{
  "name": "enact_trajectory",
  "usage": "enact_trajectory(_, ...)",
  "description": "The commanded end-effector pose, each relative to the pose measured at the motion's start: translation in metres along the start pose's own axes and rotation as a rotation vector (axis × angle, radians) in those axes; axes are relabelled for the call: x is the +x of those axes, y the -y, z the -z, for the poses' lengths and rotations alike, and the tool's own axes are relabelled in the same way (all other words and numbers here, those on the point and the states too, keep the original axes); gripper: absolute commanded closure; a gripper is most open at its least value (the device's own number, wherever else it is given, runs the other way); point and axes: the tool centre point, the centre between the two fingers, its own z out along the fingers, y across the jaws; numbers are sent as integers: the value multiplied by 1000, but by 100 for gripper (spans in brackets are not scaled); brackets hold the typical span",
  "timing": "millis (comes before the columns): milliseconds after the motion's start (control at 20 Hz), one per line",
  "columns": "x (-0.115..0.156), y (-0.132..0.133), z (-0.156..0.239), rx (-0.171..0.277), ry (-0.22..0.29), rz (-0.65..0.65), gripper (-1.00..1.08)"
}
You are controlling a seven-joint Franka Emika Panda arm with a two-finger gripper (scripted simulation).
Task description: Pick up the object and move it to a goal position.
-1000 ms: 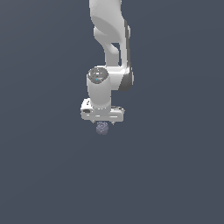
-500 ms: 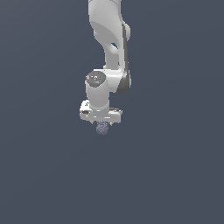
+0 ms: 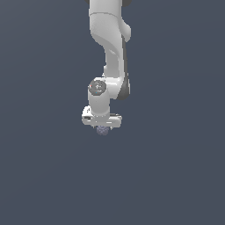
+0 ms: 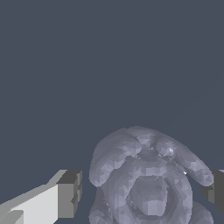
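Between my fingers [image 4: 68,194]: knobbly grey-purple object [image 4: 146,179]. My gripper [image 3: 102,127] narrowed around it, pad contact unclear. No legible markings.

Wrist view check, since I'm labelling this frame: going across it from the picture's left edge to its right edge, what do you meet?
Light finger with a dark pad → knobbly grey-purple lump → dark pad of the other finger, mostly cut off by the picture's edge.
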Motion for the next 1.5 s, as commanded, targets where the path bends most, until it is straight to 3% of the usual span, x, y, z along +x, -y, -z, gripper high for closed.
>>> enact_trajectory(0,1,0,-7,0,-1,0,-92)
enact_trajectory(150,1,0,-9,0,-1,0,-92)
enact_trajectory(200,1,0,-9,0,-1,0,108)
enact_trajectory(950,2,1,-1,0,-2,0,108)
enact_trajectory(1450,9,13,61,0,-2,0,108)
